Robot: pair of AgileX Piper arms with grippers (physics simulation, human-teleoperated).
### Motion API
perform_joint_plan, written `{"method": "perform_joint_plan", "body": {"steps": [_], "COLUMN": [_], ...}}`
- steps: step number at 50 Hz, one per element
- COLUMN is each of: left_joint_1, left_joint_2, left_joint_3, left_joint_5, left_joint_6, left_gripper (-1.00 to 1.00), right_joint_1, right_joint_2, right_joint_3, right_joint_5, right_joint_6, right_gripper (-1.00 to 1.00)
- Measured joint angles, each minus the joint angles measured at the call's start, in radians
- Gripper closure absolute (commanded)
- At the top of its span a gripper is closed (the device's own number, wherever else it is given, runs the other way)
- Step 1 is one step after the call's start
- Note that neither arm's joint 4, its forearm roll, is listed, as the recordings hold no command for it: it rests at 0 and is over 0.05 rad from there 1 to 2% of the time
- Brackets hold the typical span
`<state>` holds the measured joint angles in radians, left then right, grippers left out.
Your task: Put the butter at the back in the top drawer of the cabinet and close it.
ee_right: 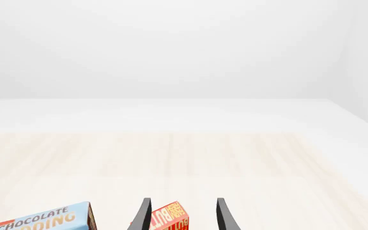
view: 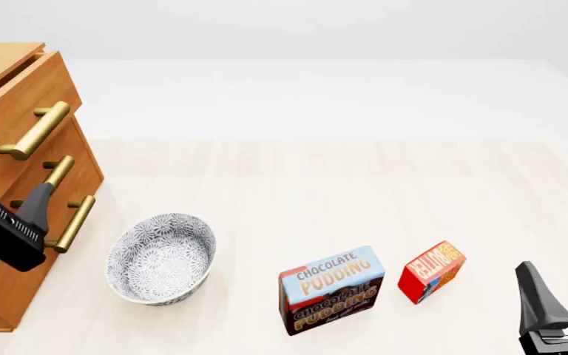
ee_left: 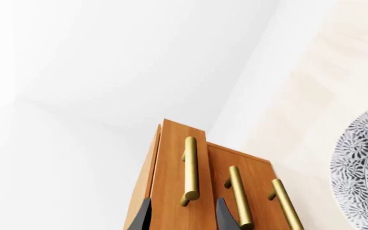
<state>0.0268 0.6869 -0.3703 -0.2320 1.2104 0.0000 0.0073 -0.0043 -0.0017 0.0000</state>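
left end effector spread wide near top drawer, right end effector released, half cropped

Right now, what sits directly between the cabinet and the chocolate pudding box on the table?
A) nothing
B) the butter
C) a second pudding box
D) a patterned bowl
D: in the front view the patterned bowl stands between the cabinet and the pudding box.
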Motion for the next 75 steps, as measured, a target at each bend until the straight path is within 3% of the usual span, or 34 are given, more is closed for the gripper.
{"method": "perform_joint_plan", "body": {"steps": [75], "left_joint_1": [0.089], "left_joint_2": [0.174], "left_joint_3": [0.0], "left_joint_5": [-0.154], "left_joint_6": [0.062], "left_gripper": [-1.0], "right_joint_1": [0.0], "right_joint_2": [0.0], "right_joint_3": [0.0], "right_joint_5": [0.0], "right_joint_6": [0.0], "right_gripper": [-1.0]}}
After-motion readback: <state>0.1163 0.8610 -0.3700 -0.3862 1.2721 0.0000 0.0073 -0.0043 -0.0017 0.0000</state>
